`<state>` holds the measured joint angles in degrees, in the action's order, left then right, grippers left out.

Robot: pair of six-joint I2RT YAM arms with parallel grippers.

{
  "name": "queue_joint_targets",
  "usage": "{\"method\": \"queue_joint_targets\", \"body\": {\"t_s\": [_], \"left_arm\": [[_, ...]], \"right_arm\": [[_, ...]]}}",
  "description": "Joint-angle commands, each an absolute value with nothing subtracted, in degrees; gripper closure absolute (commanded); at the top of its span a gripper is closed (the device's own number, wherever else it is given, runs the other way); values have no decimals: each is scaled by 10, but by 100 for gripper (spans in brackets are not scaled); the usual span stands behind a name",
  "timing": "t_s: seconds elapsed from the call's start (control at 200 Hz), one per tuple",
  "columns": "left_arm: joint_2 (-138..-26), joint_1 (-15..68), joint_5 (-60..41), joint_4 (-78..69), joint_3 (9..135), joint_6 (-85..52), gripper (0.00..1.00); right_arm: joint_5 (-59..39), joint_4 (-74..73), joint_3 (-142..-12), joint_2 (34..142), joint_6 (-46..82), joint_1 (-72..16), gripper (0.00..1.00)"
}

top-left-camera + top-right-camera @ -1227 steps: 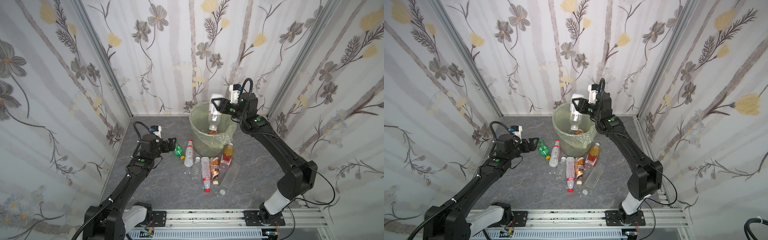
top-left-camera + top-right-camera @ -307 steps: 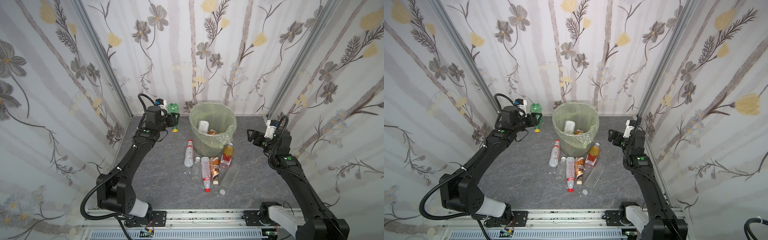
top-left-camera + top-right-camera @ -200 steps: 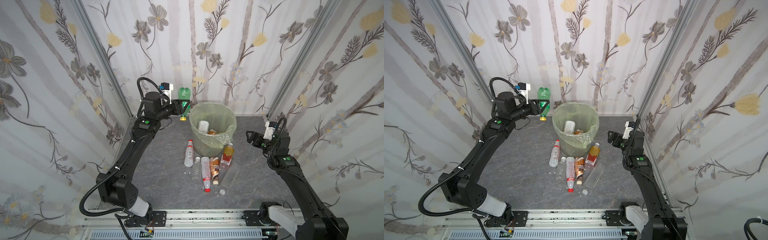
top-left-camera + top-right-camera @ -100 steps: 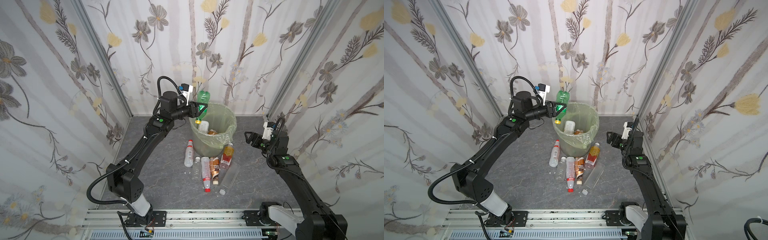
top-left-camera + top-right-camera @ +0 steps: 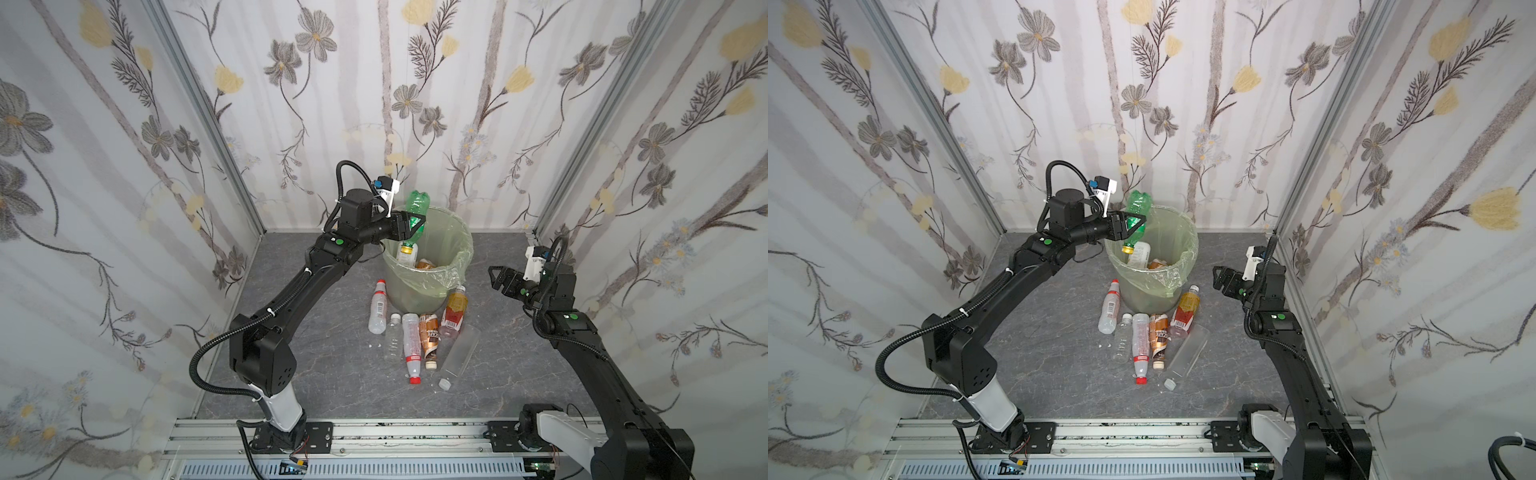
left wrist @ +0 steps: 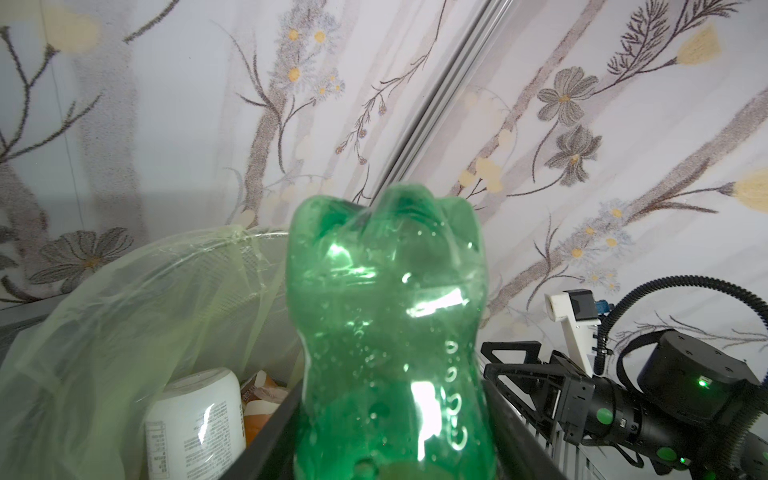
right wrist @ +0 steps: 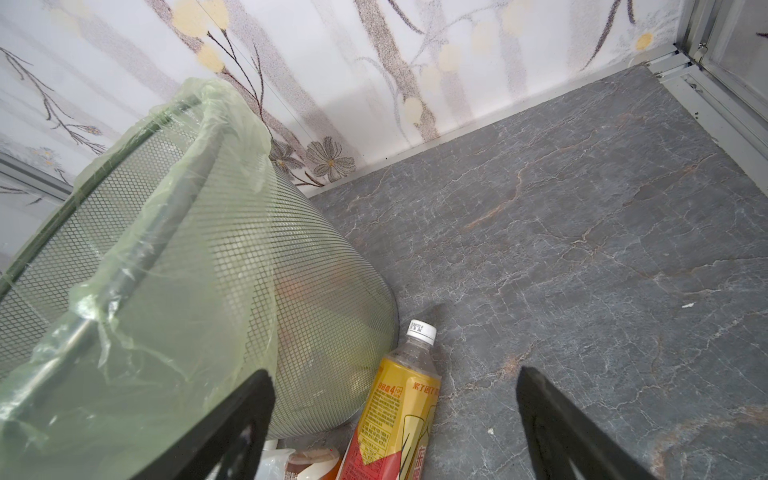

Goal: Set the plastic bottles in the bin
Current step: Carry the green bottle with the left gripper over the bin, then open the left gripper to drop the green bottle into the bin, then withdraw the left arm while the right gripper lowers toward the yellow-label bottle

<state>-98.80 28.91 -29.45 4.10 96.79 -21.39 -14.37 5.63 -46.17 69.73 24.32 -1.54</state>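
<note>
My left gripper (image 5: 409, 224) (image 5: 1128, 226) (image 6: 390, 432) is shut on a green bottle (image 5: 415, 210) (image 5: 1136, 212) (image 6: 386, 324), held cap-down over the left rim of the bin (image 5: 419, 286) (image 5: 1144, 293) (image 7: 208, 270). A white-labelled bottle (image 5: 1138, 252) (image 6: 195, 419) and a brown one (image 5: 426, 264) lie inside the bin. Several plastic bottles lie on the floor in front of it, among them an amber tea bottle (image 5: 454, 311) (image 7: 399, 407) and a brown coffee bottle (image 5: 429, 336). My right gripper (image 5: 496, 278) (image 5: 1219, 278) (image 7: 390, 374) is open and empty, to the right of the bin above the floor.
A white-labelled bottle with a red cap (image 5: 379, 307) lies left of the bin's foot. A large clear bottle (image 5: 459, 353) lies nearest the front. Flowered walls close in the grey marbled floor (image 5: 324, 340) on three sides. A rail (image 5: 374, 432) runs along the front.
My left arm has swung right with the green bottle, from left of the bin to over the bin's rim. The right arm has barely moved.
</note>
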Motion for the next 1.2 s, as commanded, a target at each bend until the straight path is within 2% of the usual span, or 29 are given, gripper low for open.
{"method": "queue_joint_targets", "body": {"t_s": [0.0,0.345,0.66,0.969,1.194], "left_arm": [[-990,293,-269,16,960,-219,40],[-995,303,-261,7,955,-235,37],[-970,303,-243,-1,926,-229,20],[-947,292,-210,-4,903,-225,19],[-888,249,-175,-7,829,-215,18]], "right_arm": [[-130,54,-459,694,236,-16,8],[-141,63,-456,698,243,-16,9],[-145,87,-446,683,243,-16,9],[-160,99,-436,677,263,-36,10],[-158,130,-402,655,267,-72,10]]}}
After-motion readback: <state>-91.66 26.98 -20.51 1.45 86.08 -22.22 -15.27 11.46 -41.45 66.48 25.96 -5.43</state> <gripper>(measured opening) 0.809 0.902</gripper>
